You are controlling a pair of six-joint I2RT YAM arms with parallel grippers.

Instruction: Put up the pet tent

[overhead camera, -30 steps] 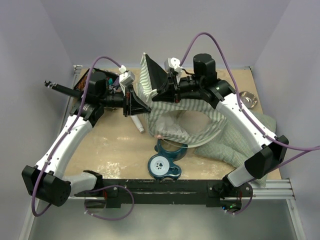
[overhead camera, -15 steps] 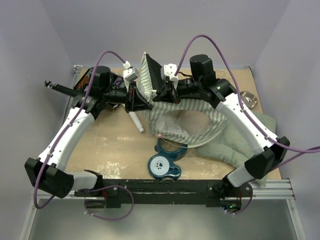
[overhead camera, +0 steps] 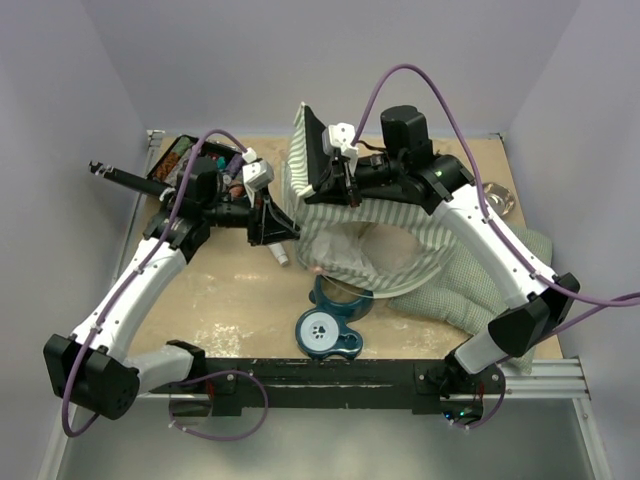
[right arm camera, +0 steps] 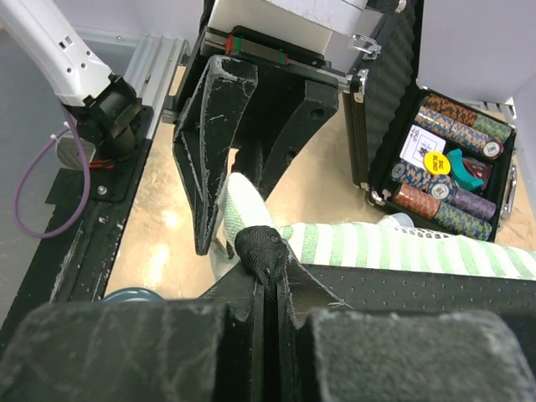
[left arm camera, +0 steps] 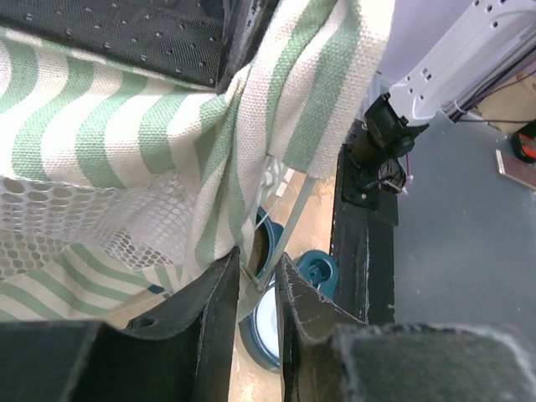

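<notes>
The right gripper (right arm camera: 270, 272) pinches a black corner of the 1 pet tent (overhead camera: 345, 222), which is heaped at far centre. The left gripper (left arm camera: 257, 270) stands narrowly parted, with the striped edge just beyond its jaws. 2 grippers in all.

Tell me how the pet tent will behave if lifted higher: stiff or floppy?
Probably floppy: the striped fabric of the pet tent sags and folds below the right gripper. Its black floor panel stands flat, so it is likely stiffer. It seems light: one pinched corner holds the panel raised.
</notes>
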